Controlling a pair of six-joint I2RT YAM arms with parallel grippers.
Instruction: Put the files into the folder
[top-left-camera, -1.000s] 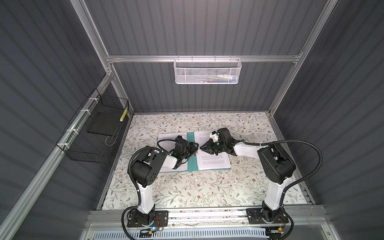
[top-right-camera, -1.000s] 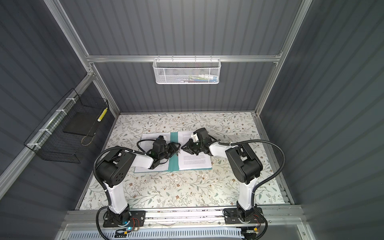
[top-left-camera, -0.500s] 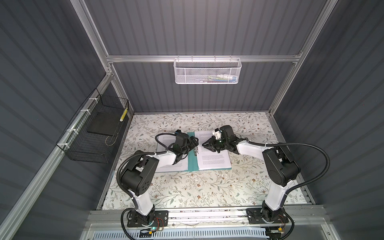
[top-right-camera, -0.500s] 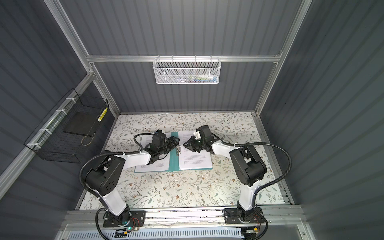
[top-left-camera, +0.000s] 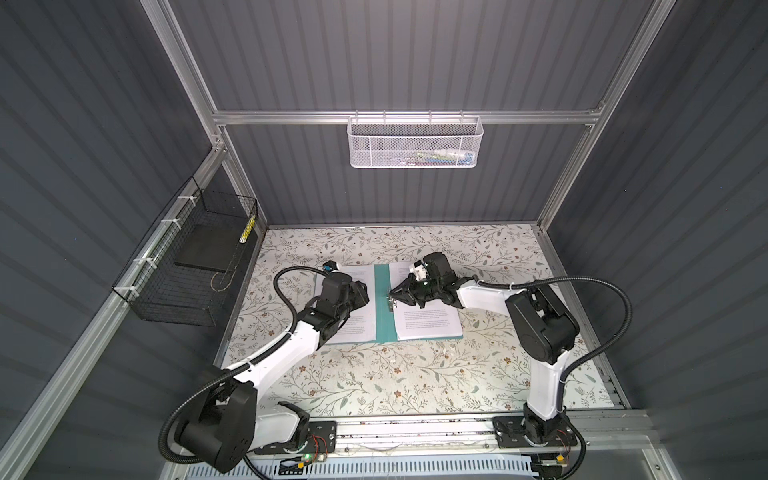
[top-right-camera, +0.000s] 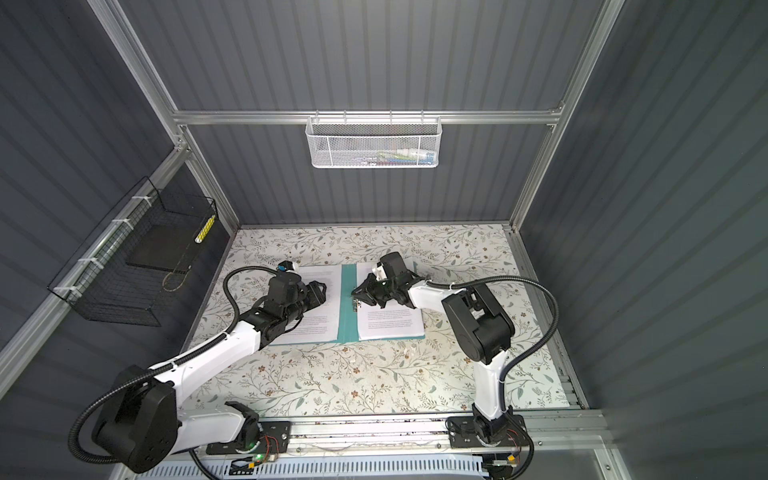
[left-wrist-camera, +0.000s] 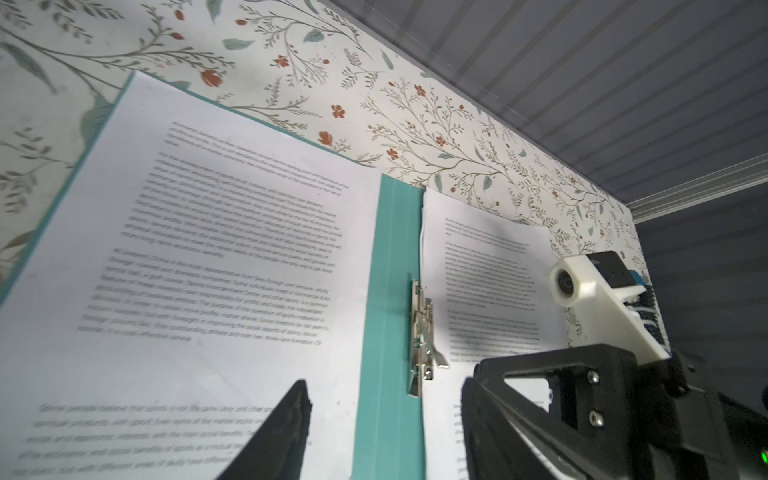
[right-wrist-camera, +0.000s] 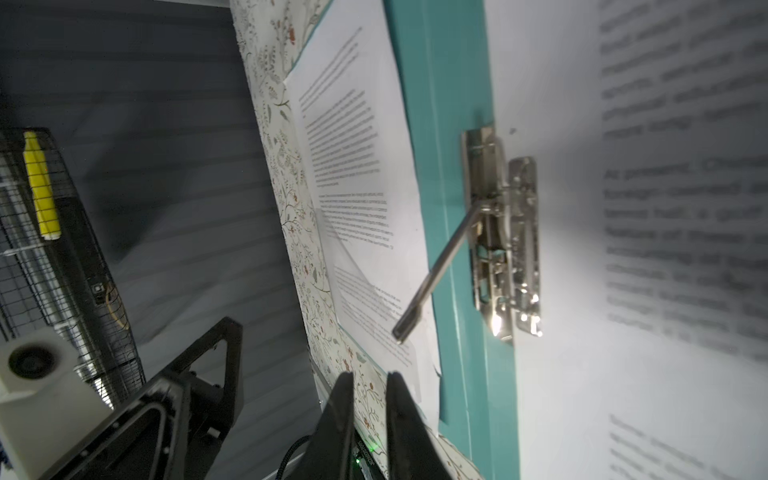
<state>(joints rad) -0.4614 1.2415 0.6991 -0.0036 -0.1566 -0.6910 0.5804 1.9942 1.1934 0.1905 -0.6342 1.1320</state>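
The floral-print tabletop (top-left-camera: 374, 374) carries the thin teal-green folder (top-left-camera: 381, 309), which lies open and flat mid-table between the two arms. The white printed paper sheets (top-left-camera: 428, 326) lie on both of its inner covers, either side of the spine. The left gripper (top-left-camera: 360, 294) hovers over the left-cover sheets with jaws spread and empty, and the right gripper (right-wrist-camera: 370, 380) sits low by the spine, jaws nearly together with a thin gap, gripping nothing. The small silver metal clip (right-wrist-camera: 505, 237) sits at the inner edge of the right-cover sheets, its lever raised and angled out over the spine, just ahead of the right gripper's tips.
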